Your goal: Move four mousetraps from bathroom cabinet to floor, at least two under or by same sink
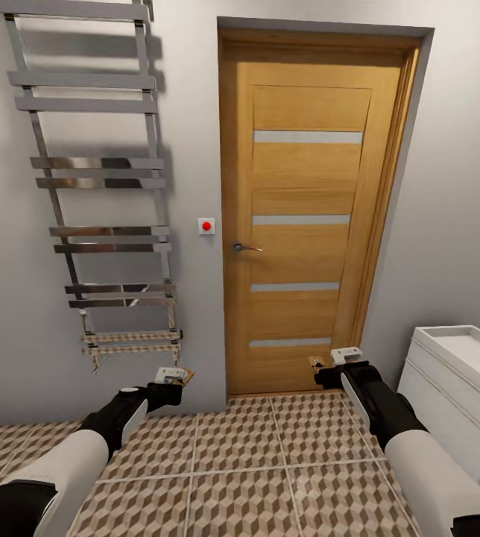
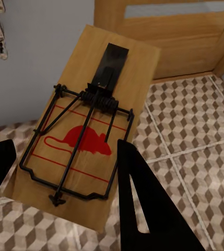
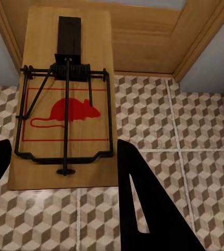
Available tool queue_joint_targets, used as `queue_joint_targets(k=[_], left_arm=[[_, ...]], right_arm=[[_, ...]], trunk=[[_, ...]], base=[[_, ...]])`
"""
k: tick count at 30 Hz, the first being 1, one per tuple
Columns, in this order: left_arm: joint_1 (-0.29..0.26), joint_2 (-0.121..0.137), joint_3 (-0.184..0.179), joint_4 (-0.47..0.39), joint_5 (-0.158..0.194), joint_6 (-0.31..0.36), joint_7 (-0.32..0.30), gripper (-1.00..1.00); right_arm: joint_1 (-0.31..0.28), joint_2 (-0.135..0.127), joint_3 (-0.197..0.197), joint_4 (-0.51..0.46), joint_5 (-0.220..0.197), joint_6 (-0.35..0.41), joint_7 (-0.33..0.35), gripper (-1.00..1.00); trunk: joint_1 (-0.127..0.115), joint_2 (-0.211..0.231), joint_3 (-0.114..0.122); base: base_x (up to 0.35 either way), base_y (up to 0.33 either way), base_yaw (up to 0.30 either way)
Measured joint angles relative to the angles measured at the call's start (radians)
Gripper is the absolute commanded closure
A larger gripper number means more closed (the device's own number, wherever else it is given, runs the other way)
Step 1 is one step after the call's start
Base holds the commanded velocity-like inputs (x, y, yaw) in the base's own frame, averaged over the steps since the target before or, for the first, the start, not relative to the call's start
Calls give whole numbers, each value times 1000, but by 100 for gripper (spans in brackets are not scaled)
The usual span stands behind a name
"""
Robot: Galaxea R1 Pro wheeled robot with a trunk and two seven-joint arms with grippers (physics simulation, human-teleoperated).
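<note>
Head view: L gripper (image 1: 171,375) & R gripper (image 1: 335,359) each clamped on mousetrap (image 2: 85,130), (image 3: 65,99), both near door (image 1: 311,216). Traps likely light, stiff, thin; wire bar snappy — grip bare wood edges.

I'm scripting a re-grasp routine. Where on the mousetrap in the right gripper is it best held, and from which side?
Grip the mousetrap by its bare wooden end edge, coming in flat from that end, as the right gripper seems to. The black wire frame, spring and bar crowd the upper face, so the fingers should stay clear of them.
</note>
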Motion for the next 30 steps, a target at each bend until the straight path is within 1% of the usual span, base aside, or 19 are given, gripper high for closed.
queue_joint_targets(k=[4,7,9,10,12,13,18,20,23,24,25,27,30], left_arm=[[0,0,0,1,13,0,1,100],[0,2,1,-3,14,1,11,100],[0,2,0,-6,12,1,29,100],[0,2,1,-9,11,0,60,100],[0,2,1,-12,13,0,83,100],[0,1,2,-15,14,-2,108,100],[0,2,4,-19,17,2,129,100],[0,3,8,-20,34,7,129,100],[0,6,11,-21,78,11,124,100],[0,6,11,-21,87,12,123,100],[0,7,8,-23,108,12,120,100],[0,7,6,-24,117,10,119,100],[0,6,4,-24,120,4,119,100]], right_arm=[[0,0,0,4,-1,-1,2,100],[0,0,0,6,-1,6,2,100],[0,0,0,6,-1,8,2,100],[0,0,0,6,-1,9,2,100],[0,0,0,6,-1,9,2,100],[0,0,0,6,-1,9,3,100],[0,-1,0,6,-2,9,3,100],[0,-1,0,6,-2,9,3,100],[0,-2,0,6,-1,9,3,100],[0,-2,0,6,-1,9,3,100],[0,-2,0,6,-1,9,3,100],[0,-2,0,6,0,9,3,100],[0,-2,0,6,-1,9,4,100]], trunk=[[0,0,1],[0,0,3],[0,0,4],[0,0,4],[0,0,5],[0,0,6],[0,0,9],[0,0,10],[0,0,11],[0,0,12],[0,0,12],[0,0,13],[0,0,15]], base=[[0,0,-135],[0,0,-207],[0,0,-219],[0,0,-222],[0,0,-224],[0,0,-225],[0,0,-226],[0,0,-226],[0,0,-226],[0,0,-226],[0,0,-226],[0,0,-226],[0,0,-226]])
